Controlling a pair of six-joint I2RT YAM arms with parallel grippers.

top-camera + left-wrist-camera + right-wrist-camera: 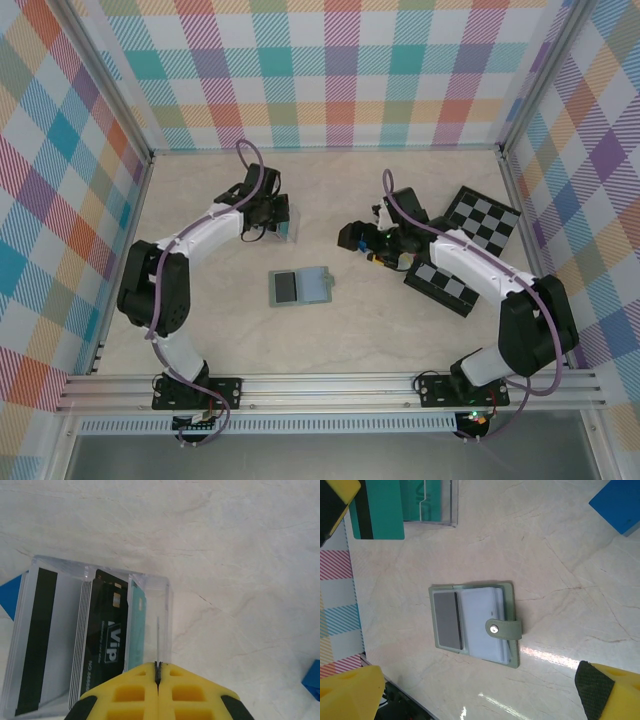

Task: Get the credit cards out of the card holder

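Nearest the arm bases, just toward 7 o'clock from the middle of the table [380, 330]: the card holder [300, 287], spread open and flat, inside up, handy for a reach from above. Soft-looking grey-green cover, pale blue-grey inner panel, and a rounded strap [504, 629] with a small metal snap folded over the right half. In the left pocket, a dark grey card [446, 620], matte and flat, probably the next to come out. At 3 o'clock of the holder, well apart, a checkered board [445, 285], stiff, black and grey, partly under the right arm.

Farther off, at 1 o'clock of the holder: the right pincer [355, 237], spread as wide as it goes and holding nothing, with the holder between its yellow fingers [350, 695] in the wrist view. Likely poised to come down for a card.

At 11 o'clock of the holder: the left pincer [157, 672], yellow pads pressed together on a thin card [157, 640], seen edge-on as a dark sliver. Held upright at the 3 o'clock end of the clear stand [167, 605], seemingly for dropping into a free slot. Glossy see-through plastic with dividers, and standing on edge inside it a white card [60, 630] with a black stripe, a shiny black card [107, 635] and a teal card [137, 630]. Beneath everything, pale marbled table, faintly glossy
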